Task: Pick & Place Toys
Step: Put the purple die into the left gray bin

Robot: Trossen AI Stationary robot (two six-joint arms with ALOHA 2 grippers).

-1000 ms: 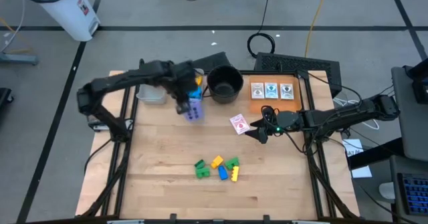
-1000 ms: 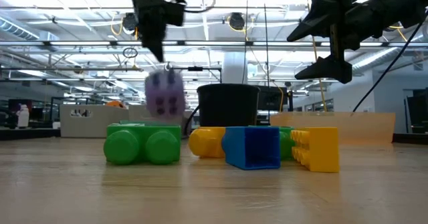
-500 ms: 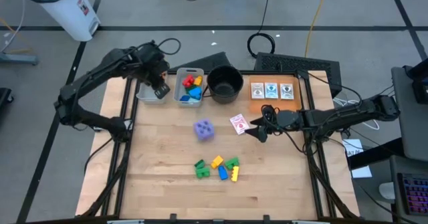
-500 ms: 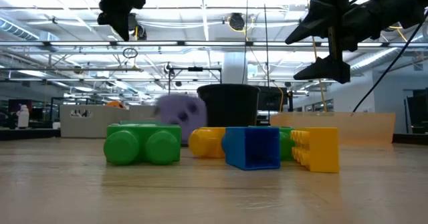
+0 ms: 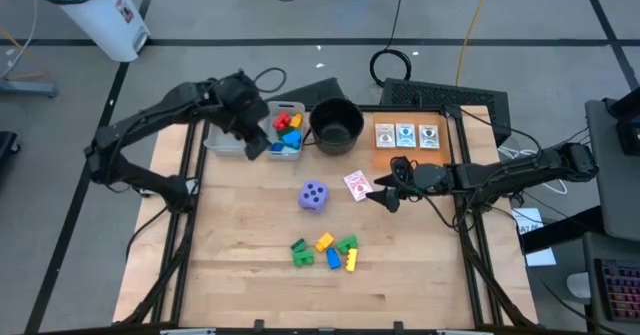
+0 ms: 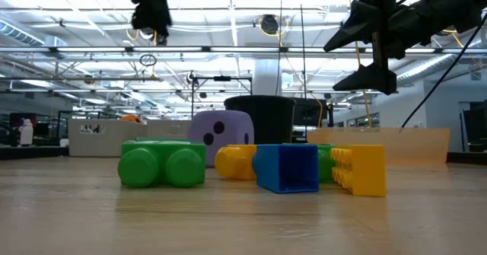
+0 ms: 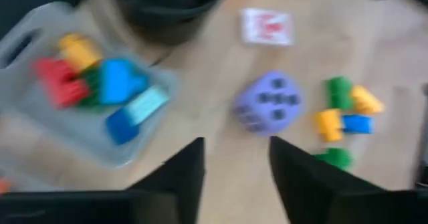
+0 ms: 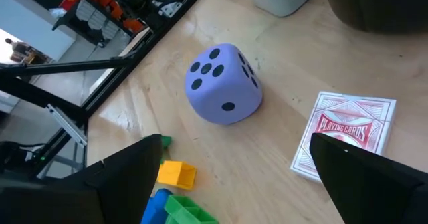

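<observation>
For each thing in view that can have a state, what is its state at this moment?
Purple die: lying free on the table, held by nothing.
Left tool: open, empty, above the grey bin.
Right tool: open, empty, beside the red card pack.
Grey bin: holding red, blue and yellow blocks.
Black pot: upright.
Block cluster: loose on the table.

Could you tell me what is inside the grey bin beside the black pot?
The bin holds red, yellow, blue and green blocks piled together. Whatever lies under the pile is covered.
</observation>
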